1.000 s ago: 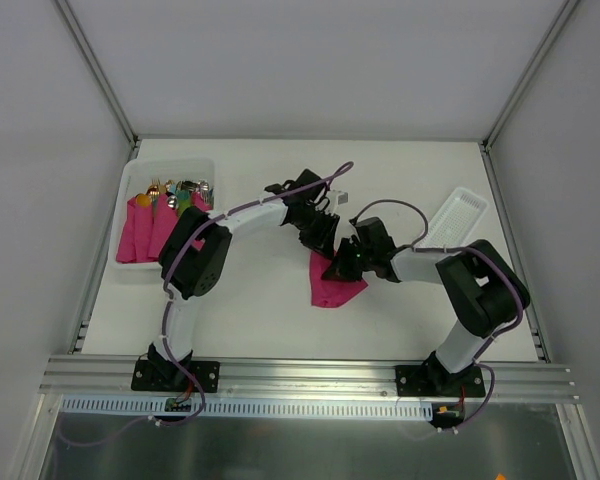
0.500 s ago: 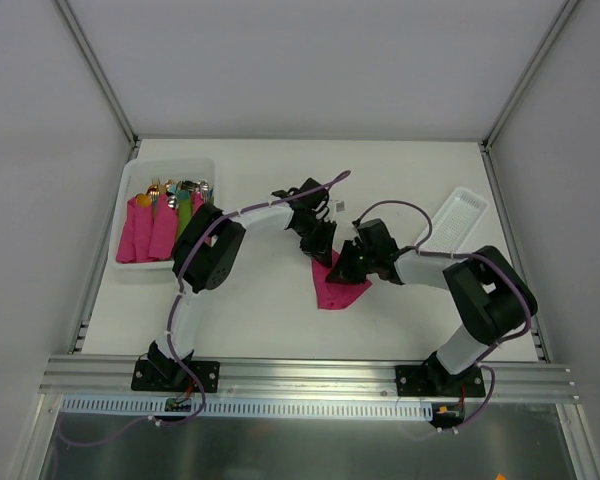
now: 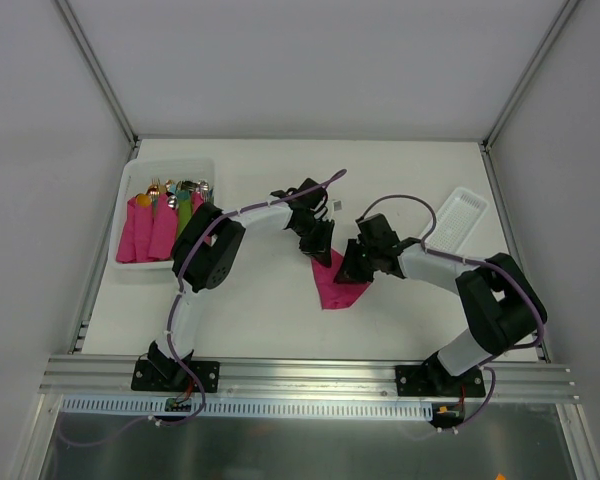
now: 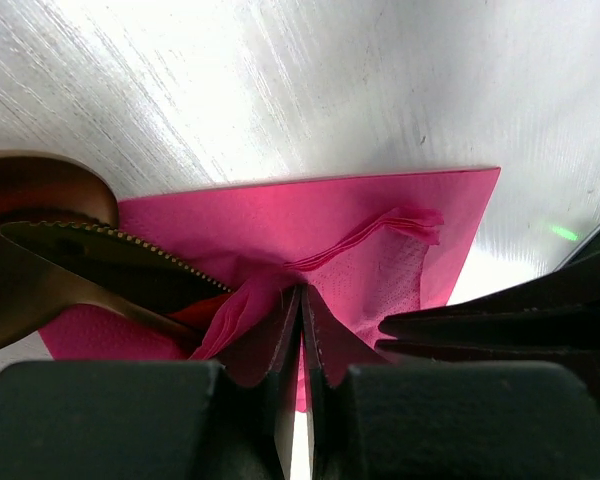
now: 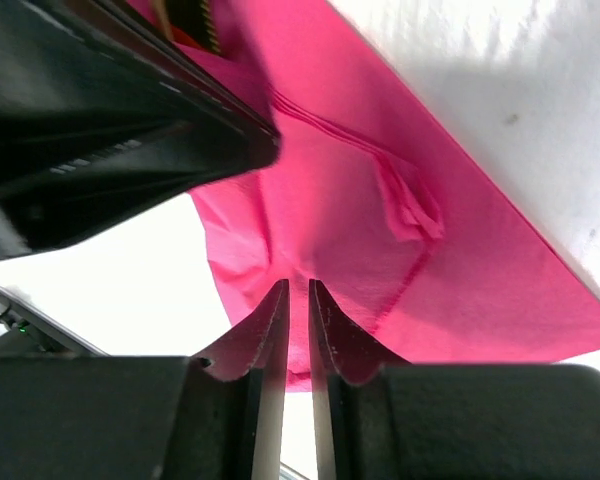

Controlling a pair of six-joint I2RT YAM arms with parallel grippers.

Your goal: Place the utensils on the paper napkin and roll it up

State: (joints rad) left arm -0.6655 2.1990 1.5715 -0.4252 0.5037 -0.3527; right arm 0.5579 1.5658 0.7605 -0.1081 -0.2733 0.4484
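Note:
The magenta paper napkin (image 3: 338,287) lies on the white table between both grippers, partly folded. My left gripper (image 3: 320,250) is shut on a pinched fold of the napkin (image 4: 380,230) at its far edge. The gold utensils lie under that fold: a serrated knife (image 4: 110,258) and a round spoon bowl (image 4: 40,185) show in the left wrist view. My right gripper (image 3: 348,268) is shut just above the napkin, holding nothing. The left gripper's black fingers (image 5: 130,120) cross the top of the right wrist view.
A white bin (image 3: 140,180) at the left holds pink napkin bundles (image 3: 150,230) with mixed cutlery tips. A clear plastic tray (image 3: 460,215) lies at the right. Metal frame posts rise at the table's back corners.
Both grippers have stayed at about the same place, and the napkin looks much as it did. The left elbow has moved right.

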